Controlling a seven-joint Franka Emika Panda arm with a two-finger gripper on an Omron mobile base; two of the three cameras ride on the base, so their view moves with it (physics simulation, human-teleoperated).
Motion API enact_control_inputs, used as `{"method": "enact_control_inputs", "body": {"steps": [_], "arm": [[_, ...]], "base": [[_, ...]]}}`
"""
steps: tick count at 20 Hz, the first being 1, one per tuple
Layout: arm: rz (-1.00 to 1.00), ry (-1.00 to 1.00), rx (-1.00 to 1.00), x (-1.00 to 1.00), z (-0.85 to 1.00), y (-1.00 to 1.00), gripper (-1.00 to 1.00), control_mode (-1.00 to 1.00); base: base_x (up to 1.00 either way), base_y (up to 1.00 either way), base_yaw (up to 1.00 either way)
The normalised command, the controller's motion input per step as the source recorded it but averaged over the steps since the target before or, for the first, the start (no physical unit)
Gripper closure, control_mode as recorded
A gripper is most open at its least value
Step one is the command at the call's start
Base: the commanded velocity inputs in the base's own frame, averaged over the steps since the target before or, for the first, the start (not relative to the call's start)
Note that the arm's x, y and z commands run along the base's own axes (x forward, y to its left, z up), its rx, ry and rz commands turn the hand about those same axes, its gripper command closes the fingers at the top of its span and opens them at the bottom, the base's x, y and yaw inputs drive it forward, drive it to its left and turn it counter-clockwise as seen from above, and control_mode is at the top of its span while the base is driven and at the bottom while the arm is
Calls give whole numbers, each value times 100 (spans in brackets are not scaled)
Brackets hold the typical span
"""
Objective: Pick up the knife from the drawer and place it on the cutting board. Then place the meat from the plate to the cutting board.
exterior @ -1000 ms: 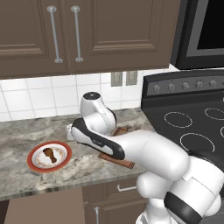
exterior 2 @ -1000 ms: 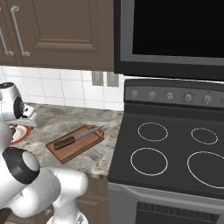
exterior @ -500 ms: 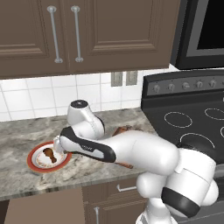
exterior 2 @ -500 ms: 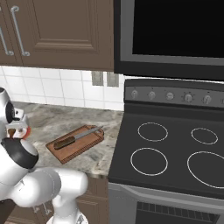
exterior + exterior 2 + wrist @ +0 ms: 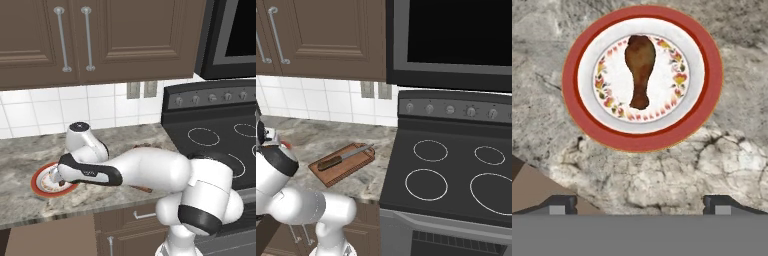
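Observation:
The knife (image 5: pixel 346 157) lies along the reddish cutting board (image 5: pixel 331 172) on the counter left of the stove. In the left base view my arm hides most of the cutting board (image 5: pixel 144 147). The brown drumstick of meat (image 5: pixel 639 67) lies in the middle of the orange-rimmed plate (image 5: pixel 704 75), which also shows at the counter's left as the plate (image 5: pixel 36 184). My gripper (image 5: pixel 640 205) hangs above the counter just in front of the plate, open with nothing between its fingertips (image 5: pixel 559 204). From the side the gripper (image 5: pixel 54 178) sits over the plate. The drawer (image 5: pixel 50 240) stands pulled out below the counter.
The black stove (image 5: pixel 456 175) fills the right side. Tiled wall and dark upper cabinets (image 5: pixel 75 40) stand behind the marble counter (image 5: pixel 20 155). Small drawer fronts (image 5: pixel 135 216) sit under the counter's edge.
My arm has swung left from over the cutting board to over the plate, and the hand has come down. The jaws stayed open. Knife and meat have not moved.

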Motion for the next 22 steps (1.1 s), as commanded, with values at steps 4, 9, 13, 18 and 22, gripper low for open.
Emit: {"method": "enact_control_inputs", "body": {"steps": [4,9,13,18,22], "arm": [[0,0,-1,12,-12,29,-100,-100],[-1,0,0,20,-6,2,-100,-100],[-4,0,0,18,-3,4,-100,-100],[-2,0,0,9,-14,8,-100,-100],[-1,0,0,8,-18,18,-100,-100]], "base": [[0,0,0],[0,0,0],[0,0,0],[0,0,0],[0,0,0]]}}
